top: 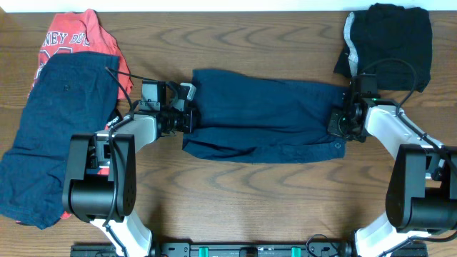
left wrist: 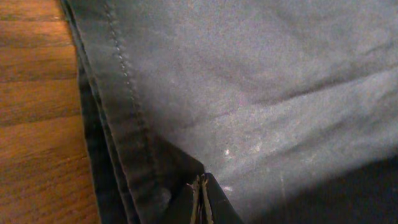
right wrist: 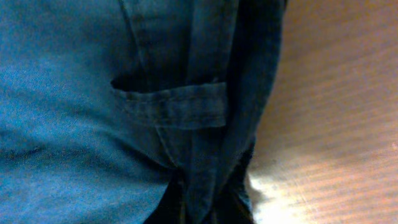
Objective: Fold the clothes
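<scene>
We have one pair of navy shorts (top: 264, 118) spread flat across the middle of the worktop (top: 250, 214), held at both ends. Our left end effector (top: 184, 114) is pinched closed on the hem (left wrist: 118, 124) at the left end. In the left wrist view the fingertips (left wrist: 214, 208) meet with almost no gap, so we judge that only a thin bite of cloth sits between them. Our right end effector (top: 340, 123) is clamped on the waistband (right wrist: 211, 62) at the right end, just below a belt loop (right wrist: 180, 112), with fabric bunched into the jaws.

The main risk we see is an uneven lift. If the thin left bite has only the upper layer of the hem, the lower layer would lie behind on the wood and the fold would come out skewed. If the two arms travel at different rates, the cloth could pull out of the weaker grip, most likely the left one. The bunched waistband could also carry a crease into the fold.

Space matters as well. The pile of navy shorts (top: 57, 135) and the red T-shirt (top: 78, 32) lie at the left of the frame. The black garment (top: 393, 43) lies at the upper right, near the right arm. A wide swing could drag any of them out of place.
</scene>
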